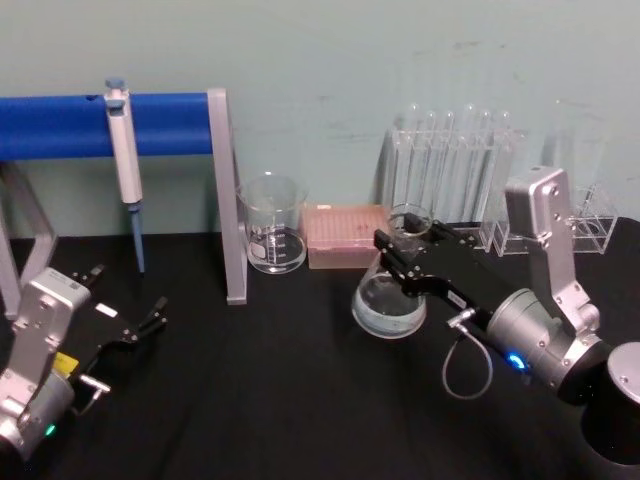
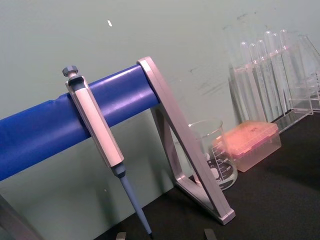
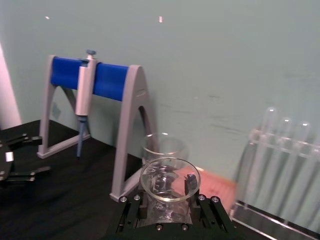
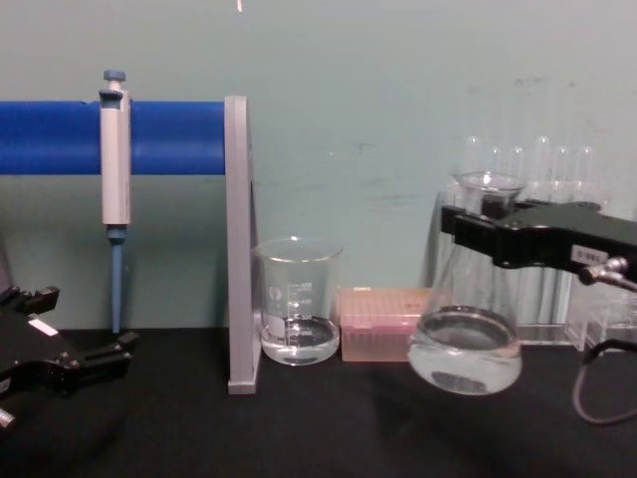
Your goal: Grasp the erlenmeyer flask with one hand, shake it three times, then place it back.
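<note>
Right claw (image 1: 410,240): narrow, clamped on the neck of the flask (image 1: 390,300) just under the flared rim, one black finger on each side. The right wrist view shows the rim (image 3: 169,180) sitting between the two fingers (image 3: 191,184).
Flask: right of centre, in front of the pink box (image 1: 345,235) and the tubes (image 1: 455,170). In the chest view its wide base (image 4: 466,344) looks raised off the tabletop (image 4: 328,428) and a little tilted. Clear liquid fills the lowest part.
Left claw (image 1: 150,318): low at the left edge over the tabletop, fingers spread wide, holding nothing and touching nothing, well apart from the flask.
Writing on the right claw: a small white label (image 4: 589,257) sits near the silver connector; its print is too small to read.
Writing on the left claw: a plain white sticker (image 4: 42,326), no text that can be made out.
Writing on glass: the beaker (image 4: 299,314) carries white graduation marks and a white patch; the figures cannot be read.
Other things: a pipette (image 1: 125,150) hangs on the blue bar of the stand (image 1: 228,200), left of the beaker.
</note>
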`<state>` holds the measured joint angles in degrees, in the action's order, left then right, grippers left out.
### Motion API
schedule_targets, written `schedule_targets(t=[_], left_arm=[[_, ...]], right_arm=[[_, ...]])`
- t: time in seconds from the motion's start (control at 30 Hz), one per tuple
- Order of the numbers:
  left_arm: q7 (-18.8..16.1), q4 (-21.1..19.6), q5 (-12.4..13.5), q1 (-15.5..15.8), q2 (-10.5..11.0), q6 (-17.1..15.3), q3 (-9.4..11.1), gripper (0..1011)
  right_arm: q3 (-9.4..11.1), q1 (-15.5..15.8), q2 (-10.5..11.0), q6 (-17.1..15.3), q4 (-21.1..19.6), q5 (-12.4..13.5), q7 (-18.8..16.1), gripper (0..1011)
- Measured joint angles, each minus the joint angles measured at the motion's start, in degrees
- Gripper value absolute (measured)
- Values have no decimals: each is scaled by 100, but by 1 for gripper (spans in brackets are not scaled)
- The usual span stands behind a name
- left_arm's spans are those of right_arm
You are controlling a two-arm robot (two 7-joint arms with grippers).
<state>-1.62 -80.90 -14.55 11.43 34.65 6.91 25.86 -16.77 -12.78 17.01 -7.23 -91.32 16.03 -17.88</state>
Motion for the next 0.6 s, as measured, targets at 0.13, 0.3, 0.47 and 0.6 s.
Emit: schedule_targets(t=[0.13,0.3,0.47,0.6], left_arm=[[0,0,0,0,0,0,0,1001],[0,0,0,0,0,0,0,1001],[0,0,0,0,0,0,0,1001],[0,0,0,0,0,0,0,1001]], right_arm=[[-94,-51,-3,0,34,53,-94,457],[-260,-114,16,-9,59,168,-277,457],[-391,-174,45,-24,86,265,-394,456],[-499,-221,77,-36,102,342,-494,456]])
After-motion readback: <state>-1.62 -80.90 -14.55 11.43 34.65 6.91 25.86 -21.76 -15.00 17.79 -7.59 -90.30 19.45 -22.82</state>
